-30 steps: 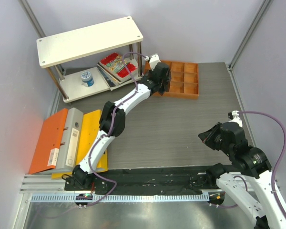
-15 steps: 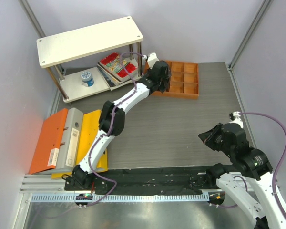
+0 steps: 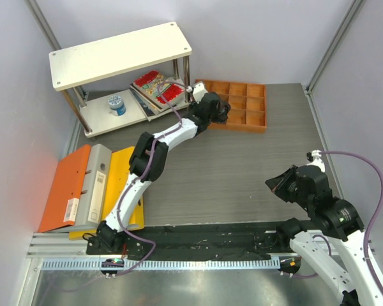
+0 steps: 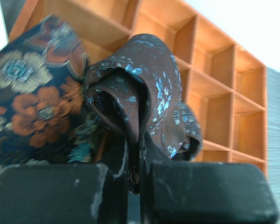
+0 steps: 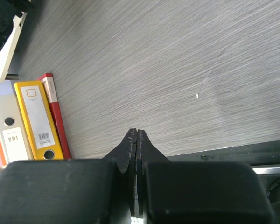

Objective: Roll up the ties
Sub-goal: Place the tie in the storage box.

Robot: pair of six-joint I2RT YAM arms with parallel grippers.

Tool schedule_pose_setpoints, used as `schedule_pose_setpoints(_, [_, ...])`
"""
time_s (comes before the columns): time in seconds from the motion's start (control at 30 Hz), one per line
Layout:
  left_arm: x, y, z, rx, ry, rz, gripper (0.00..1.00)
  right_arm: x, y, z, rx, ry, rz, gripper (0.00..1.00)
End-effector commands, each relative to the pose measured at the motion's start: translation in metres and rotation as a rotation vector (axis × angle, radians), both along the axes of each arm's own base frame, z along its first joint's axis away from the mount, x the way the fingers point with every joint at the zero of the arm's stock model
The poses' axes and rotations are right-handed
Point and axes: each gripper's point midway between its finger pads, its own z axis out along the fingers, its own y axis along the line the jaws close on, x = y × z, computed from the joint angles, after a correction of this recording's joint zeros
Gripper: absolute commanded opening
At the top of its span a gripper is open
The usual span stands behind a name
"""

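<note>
Roll of dark brown, blue-speckled fabric tie (image 4: 149, 79), pinched in tightly closed left jaws at near-left corner of orange wooden divided tray (image 4: 221, 100). Loosely wound, so liable to spring open on release, snag a divider, or land on floral navy-and-orange fabric (image 4: 32, 93) alongside. Right jaws shut, empty, over grey wood-grain surface (image 5: 177, 70).

tie (image 4: 147, 88): dark brown, pale blue speckles
state: bunched in loose folds, pinched between left jaws
place: held over orange tray (image 4: 214, 79)
</note>
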Motion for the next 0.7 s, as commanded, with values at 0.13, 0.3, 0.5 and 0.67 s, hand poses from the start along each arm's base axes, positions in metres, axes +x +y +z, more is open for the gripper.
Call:
schedule_pose_setpoints(0.13, [-0.01, 0.011, 0.049, -0.032, -0.111, 0.029, 0.0, 0.001, 0.002, 0.0, 0.025, -0.024, -0.005, 0.02])
schedule_pose_setpoints(0.3, [-0.032, 0.006, 0.052, 0.112, -0.137, 0.018, 0.0, 0.003, 0.004, 0.001, 0.034, -0.029, 0.004, 0.02])
schedule_pose_setpoints(0.5, [-0.056, -0.004, 0.04, 0.241, -0.134, -0.001, 0.0, 0.002, 0.005, 0.001, 0.036, -0.034, 0.009, 0.02])
schedule_pose_setpoints(0.67, [-0.056, -0.007, 0.025, 0.311, -0.093, 0.007, 0.0, 0.002, 0.005, 0.0, 0.029, -0.033, 0.014, 0.02])
